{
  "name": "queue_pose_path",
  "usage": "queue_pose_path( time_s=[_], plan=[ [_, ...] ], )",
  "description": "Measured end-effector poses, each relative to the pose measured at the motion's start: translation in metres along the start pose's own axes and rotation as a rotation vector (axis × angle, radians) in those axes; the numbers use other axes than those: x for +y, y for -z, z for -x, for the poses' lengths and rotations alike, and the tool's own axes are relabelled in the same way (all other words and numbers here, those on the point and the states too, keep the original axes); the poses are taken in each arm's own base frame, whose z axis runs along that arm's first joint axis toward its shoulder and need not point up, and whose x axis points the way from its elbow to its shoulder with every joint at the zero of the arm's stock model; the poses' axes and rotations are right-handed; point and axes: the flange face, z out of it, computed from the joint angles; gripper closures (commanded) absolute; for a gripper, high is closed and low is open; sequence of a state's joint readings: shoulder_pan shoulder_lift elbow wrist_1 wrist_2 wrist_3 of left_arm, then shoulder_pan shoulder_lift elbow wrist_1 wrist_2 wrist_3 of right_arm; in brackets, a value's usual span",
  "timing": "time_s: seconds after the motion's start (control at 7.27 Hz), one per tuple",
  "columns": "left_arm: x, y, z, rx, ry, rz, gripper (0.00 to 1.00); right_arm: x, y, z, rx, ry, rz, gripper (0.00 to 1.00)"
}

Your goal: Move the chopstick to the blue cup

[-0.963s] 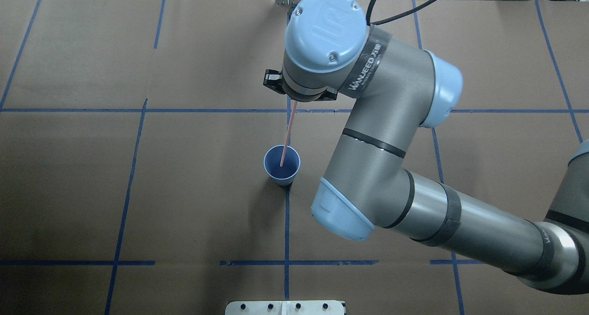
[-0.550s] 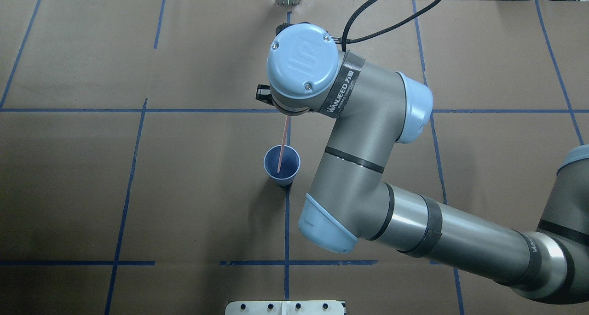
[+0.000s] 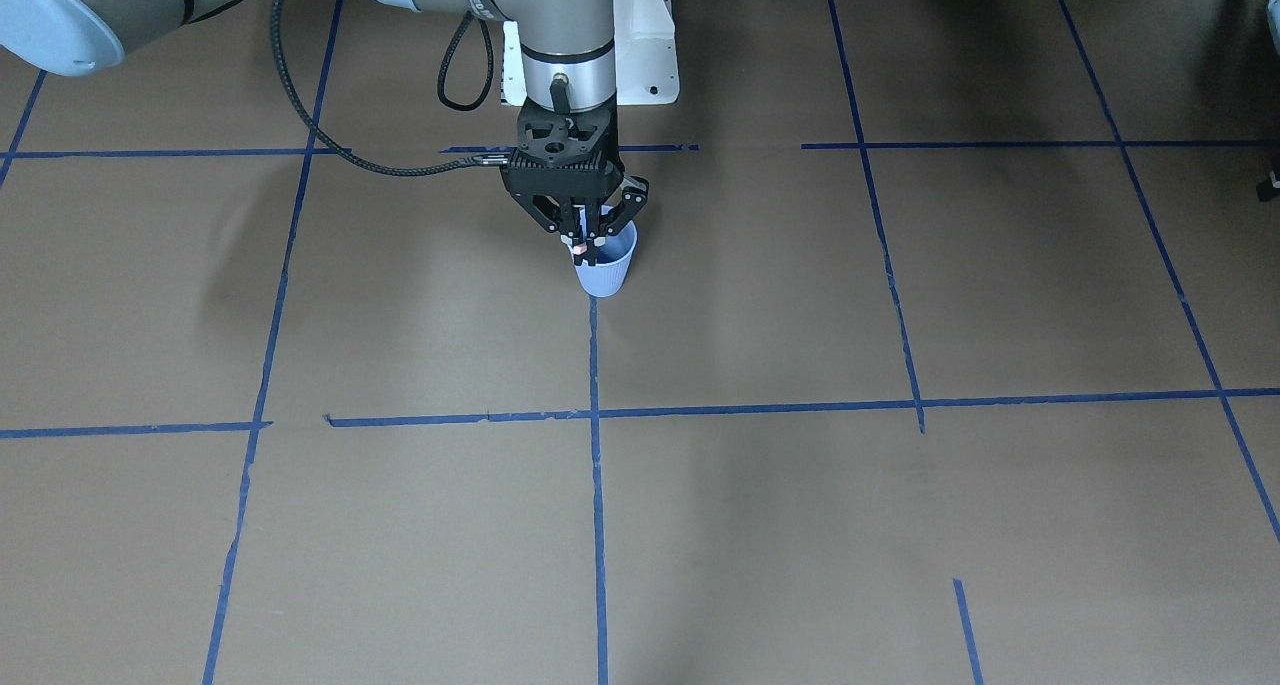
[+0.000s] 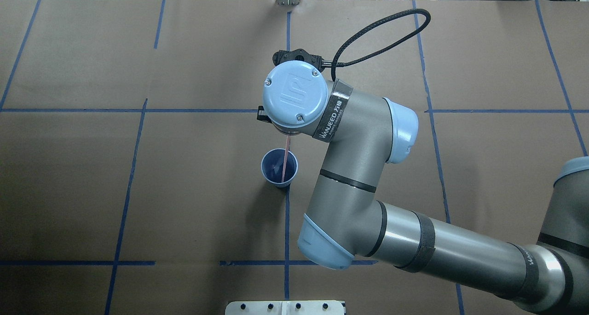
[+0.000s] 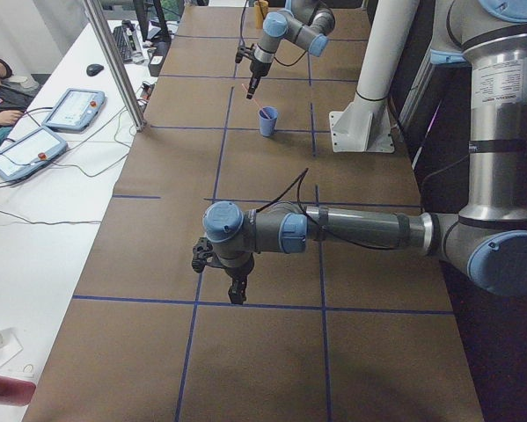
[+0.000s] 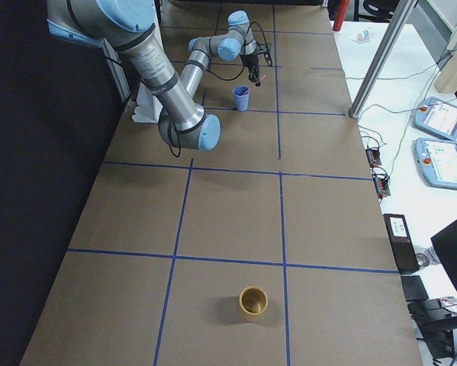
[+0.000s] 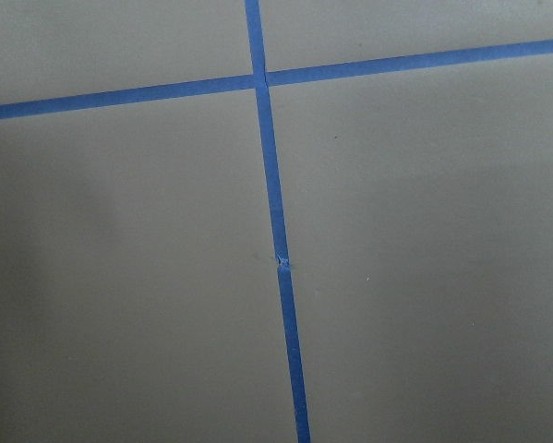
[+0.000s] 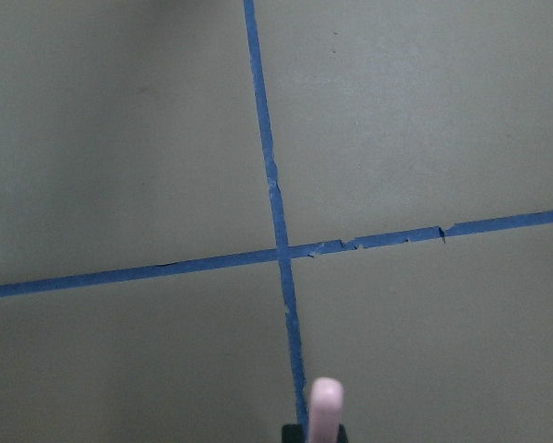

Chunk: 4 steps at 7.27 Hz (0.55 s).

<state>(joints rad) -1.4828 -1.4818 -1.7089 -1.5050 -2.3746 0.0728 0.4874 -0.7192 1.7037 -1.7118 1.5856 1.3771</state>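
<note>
The blue cup (image 4: 268, 173) stands upright at the table's middle, on a blue tape line; it also shows in the front view (image 3: 606, 273). My right gripper (image 3: 587, 249) hangs at a slight tilt just above the cup's rim and is shut on a pinkish-red chopstick (image 4: 286, 161). The stick's lower end is inside the cup. Its pale top end shows in the right wrist view (image 8: 326, 406). My left gripper (image 5: 236, 293) points down over bare table far from the cup; I cannot tell whether it is open or shut.
A tan cup (image 6: 252, 303) stands far from the blue cup, toward the other end of the table. The white robot base plate (image 4: 285, 307) sits at the near edge. Blue tape lines (image 4: 287, 223) grid the brown table cover.
My right arm has moved toward the cup and lower, so the chopstick stands steeper and reaches deeper into it. The cup has shifted slightly.
</note>
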Motion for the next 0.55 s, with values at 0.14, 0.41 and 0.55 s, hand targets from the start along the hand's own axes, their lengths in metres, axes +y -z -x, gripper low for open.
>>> queue_pose_path(
  time_s=[0.14, 0.41, 0.55],
  plan=[
    [0.0, 0.0002, 0.0, 0.0, 0.0, 0.0, 0.0, 0.0004, -0.0016, -0.0009, 0.002, 0.004, 0.0, 0.18],
    [-0.0001, 0.0006, -0.0003, 0.0, -0.001, -0.002, 0.0, 0.0012, -0.0064, -0.0043, 0.007, 0.01, 0.0, 0.0],
    [-0.0004, 0.0008, -0.0005, 0.0, -0.001, -0.002, 0.0, 0.0008, -0.0072, -0.0048, 0.007, 0.012, -0.003, 0.0]
  ],
)
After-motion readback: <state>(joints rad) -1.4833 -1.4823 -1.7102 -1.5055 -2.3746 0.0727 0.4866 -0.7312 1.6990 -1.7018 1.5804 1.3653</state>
